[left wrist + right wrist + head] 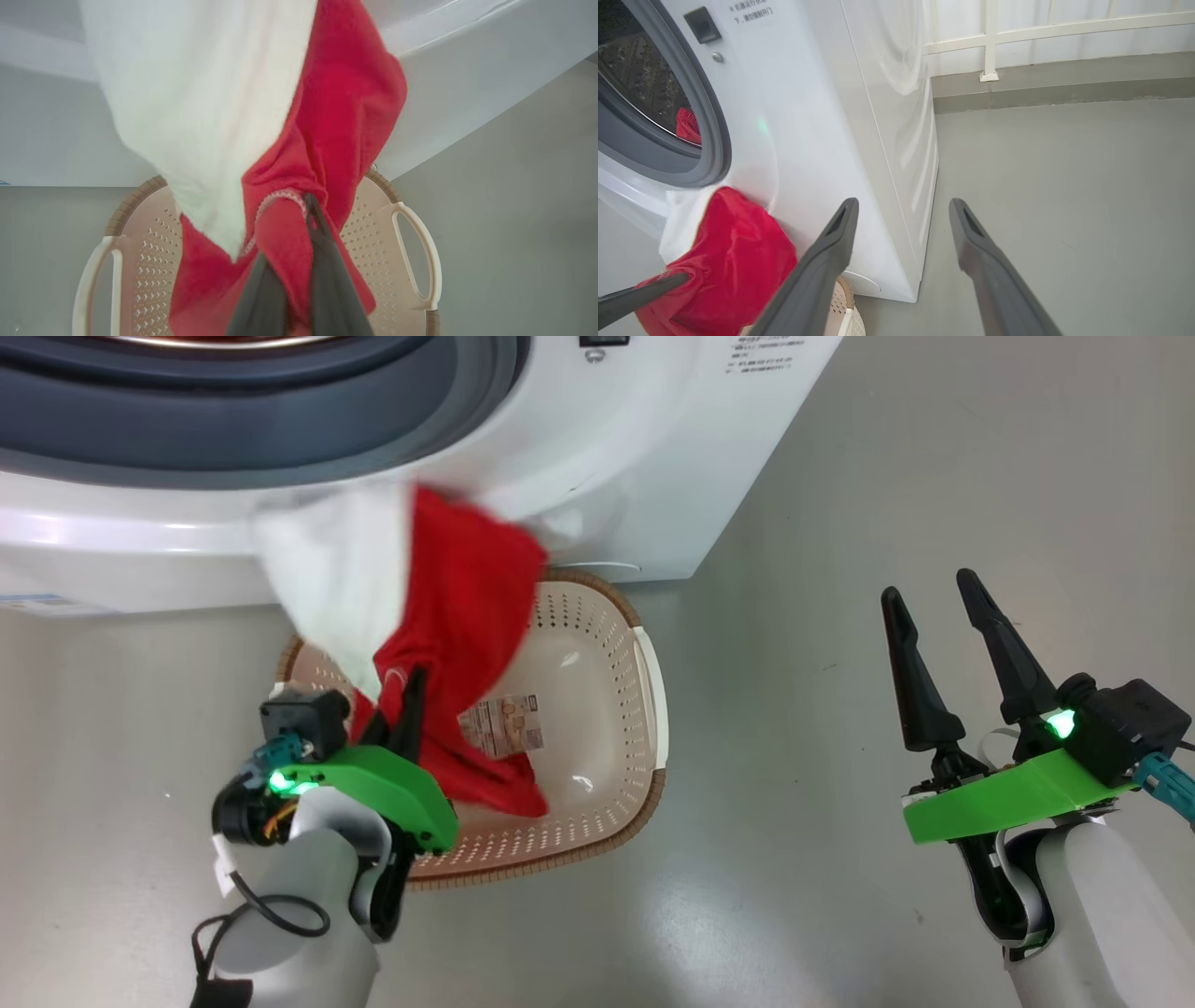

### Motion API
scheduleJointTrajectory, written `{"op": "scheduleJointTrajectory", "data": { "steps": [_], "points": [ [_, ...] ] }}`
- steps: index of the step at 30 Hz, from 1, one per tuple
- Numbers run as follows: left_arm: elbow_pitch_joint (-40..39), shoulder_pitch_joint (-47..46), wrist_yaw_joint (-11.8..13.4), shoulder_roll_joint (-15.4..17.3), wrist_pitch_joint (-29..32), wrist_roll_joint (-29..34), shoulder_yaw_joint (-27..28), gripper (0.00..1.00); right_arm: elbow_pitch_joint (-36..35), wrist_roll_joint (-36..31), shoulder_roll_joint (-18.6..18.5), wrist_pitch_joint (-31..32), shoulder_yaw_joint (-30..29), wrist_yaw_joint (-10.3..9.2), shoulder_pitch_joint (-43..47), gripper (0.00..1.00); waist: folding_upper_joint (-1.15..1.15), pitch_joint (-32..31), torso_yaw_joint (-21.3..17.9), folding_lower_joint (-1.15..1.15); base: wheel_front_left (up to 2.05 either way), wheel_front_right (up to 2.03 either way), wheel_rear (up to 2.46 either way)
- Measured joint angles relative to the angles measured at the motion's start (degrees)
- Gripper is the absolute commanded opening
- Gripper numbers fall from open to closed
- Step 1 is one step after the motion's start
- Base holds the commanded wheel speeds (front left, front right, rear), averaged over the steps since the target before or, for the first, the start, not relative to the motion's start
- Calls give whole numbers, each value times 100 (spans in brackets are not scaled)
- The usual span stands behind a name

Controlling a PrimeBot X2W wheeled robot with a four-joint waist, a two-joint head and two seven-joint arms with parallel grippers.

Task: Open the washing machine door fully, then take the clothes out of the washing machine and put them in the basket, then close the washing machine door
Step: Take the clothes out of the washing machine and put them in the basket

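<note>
Left gripper (403, 709) pinching clothes (467, 588) above basket (649, 681): drop lower, centre over basket, then release. Right gripper (929, 586) wide, empty.

Red clothes (467, 616) bunched with white cloth hang pinched in the left gripper (403, 695) above the cream perforated basket (651, 691). The basket stands on the floor just in front of the white washing machine (635, 457). More red fabric (689, 126) lies in the machine's steel drum (640, 70).
</note>
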Motion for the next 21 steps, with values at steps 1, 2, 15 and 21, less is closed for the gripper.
{"op": "scheduleJointTrajectory", "data": {
  "steps": [1, 2, 15, 21],
  "points": [
    [53, -1, 13, 0, 0, -57, -53, 0, -1, 0, -1, 0, 2, 0, -1, 100, 0, 16, -3, 0, 0, 0, 0],
    [92, 0, 44, -1, 1, -130, -87, 0, -2, 0, -2, 0, 3, 0, -1, 100, 0, 34, -8, 0, 0, 0, 0],
    [842, -210, 73, 5, 1, -416, -392, 0, -65, 0, -10, -1, 4, 0, -24, 100, 0, 441, -135, 0, 0, 0, 0],
    [1061, -493, -26, 1, 0, -417, -447, 0, -103, 0, -4, 0, 4, 0, -141, 100, 0, 708, -207, 0, 0, 0, 0]
  ]
}}
